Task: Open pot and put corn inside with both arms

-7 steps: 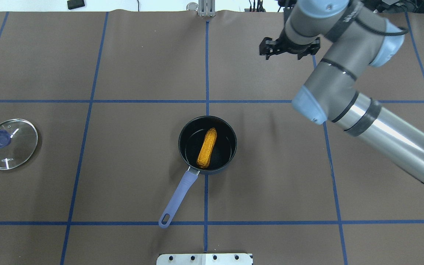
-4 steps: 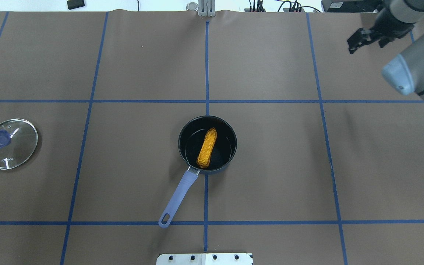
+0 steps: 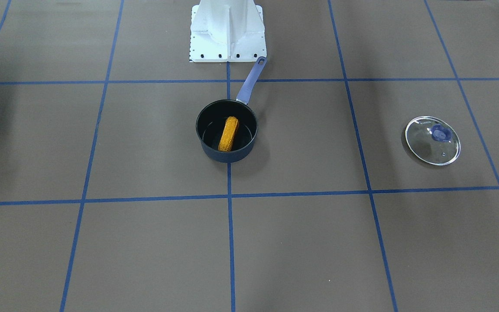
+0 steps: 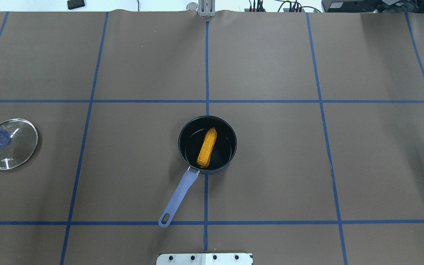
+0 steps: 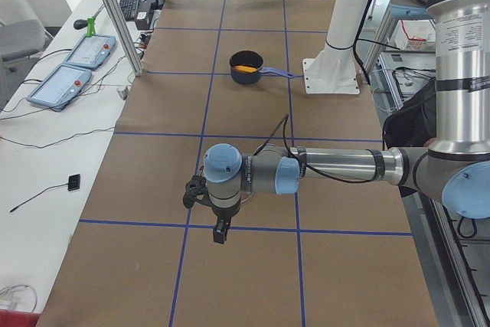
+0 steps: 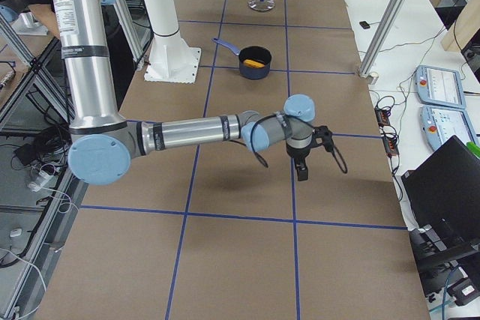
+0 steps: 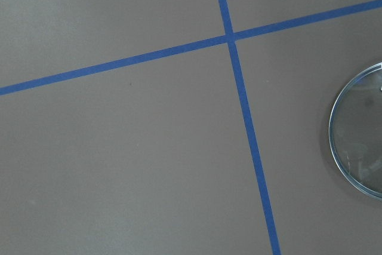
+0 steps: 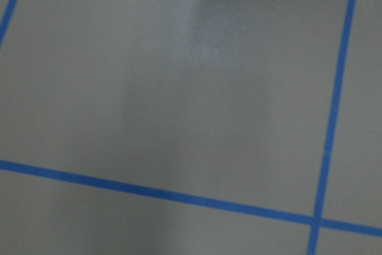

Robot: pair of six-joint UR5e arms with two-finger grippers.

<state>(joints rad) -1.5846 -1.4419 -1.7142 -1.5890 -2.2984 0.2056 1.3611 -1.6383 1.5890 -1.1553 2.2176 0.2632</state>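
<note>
Jaws: neither gripper's jaws can be read. The left gripper (image 5: pixel 219 232) and the right gripper (image 6: pixel 301 171) show clearly only in the side views, so I cannot tell whether they are open or closed. Neither seems to carry anything.
Corn: the corn (image 4: pixel 207 148) lies inside the pot (image 4: pixel 225 145), aslant across its black floor, with the tapered end pointing away from the handle (image 4: pixel 179 195).
Pot: uncovered and upright on the brown mat (image 4: pixel 271 176), with the handle pointing back toward the robot's white base (image 3: pixel 228 30).
Lid: the glass lid (image 4: pixel 10 144) lies flat on the mat, well apart from the pot on the robot's left.
Just changed: a moment ago the right arm hung in the overhead view beyond the pot and to its right. It then slid toward that view's corner, and now only a black sliver shows at the right edge. Pot, corn and lid have not shifted.
Right gripper now: pointing down over bare mat, well apart from the pot on the robot's right.
Left gripper now: likewise well apart from the pot on the robot's left, with the lid's rim at the edge of its wrist view.
Meaning: lid off, corn in, and both arms pulled clear of the pot. I judge the task done, with only parking left.
</note>
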